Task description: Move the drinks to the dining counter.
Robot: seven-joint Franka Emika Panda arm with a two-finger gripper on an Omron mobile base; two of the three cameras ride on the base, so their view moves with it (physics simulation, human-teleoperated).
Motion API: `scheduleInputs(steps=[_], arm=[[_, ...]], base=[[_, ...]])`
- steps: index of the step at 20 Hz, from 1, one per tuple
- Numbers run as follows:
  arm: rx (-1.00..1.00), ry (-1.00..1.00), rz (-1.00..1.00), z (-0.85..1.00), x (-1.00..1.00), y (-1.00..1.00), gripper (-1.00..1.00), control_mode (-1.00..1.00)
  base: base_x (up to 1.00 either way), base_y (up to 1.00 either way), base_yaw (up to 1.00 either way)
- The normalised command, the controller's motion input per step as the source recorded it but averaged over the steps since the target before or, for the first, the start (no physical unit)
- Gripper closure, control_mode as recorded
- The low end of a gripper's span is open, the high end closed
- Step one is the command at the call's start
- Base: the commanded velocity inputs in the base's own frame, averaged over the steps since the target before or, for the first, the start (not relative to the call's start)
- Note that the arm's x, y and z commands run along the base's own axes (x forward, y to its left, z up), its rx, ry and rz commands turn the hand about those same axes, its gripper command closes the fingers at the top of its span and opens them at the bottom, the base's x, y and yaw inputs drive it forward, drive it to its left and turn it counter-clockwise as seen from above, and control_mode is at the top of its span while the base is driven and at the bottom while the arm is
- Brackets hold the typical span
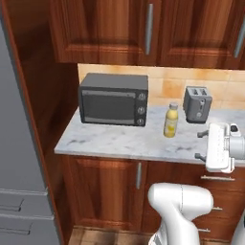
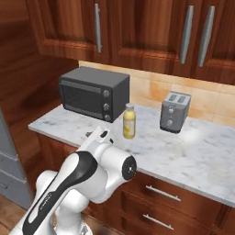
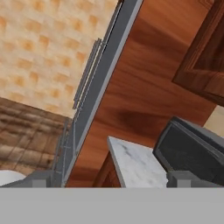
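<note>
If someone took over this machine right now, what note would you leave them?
Gripper: open, empty, hanging in front of the worktop edge, pointing left and short of the bottle.
Yellow bottle: upright on the marble worktop, between the toaster oven and the toaster, untouched.
Done: no drink picked up.
Left: grasp the yellow bottle, carry it to the dining counter, then fetch any other drinks.

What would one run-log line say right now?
stage: approach | target: yellow bottle on marble worktop | gripper: jaws open, empty
</note>
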Motion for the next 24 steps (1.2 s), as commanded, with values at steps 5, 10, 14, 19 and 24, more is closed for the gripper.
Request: scheduleInputs(steps=[5, 10, 14, 19, 24], arm=[[0.00, 0.00, 0.00, 0.00, 0.00, 0.00, -1.00, 1.00], [0.00, 0.00, 0.00, 0.00, 0.00, 0.00, -1.00, 1.00], [0.00, 0.00, 0.00, 0.00, 0.00, 0.00, -1.00, 1.00], [0.00, 0.00, 0.00, 0.00, 0.00, 0.00, -1.00, 1.00], [0.00, 0.00, 0.00, 0.00, 0.00, 0.00, -1.00, 1.00]], base=[[0.22, 0.03, -0.28], [0.56, 0.00, -0.17], [0.65, 0.07, -0.09], [0.56, 0.12, -0.04], [0.44, 0.18, -0.03]])
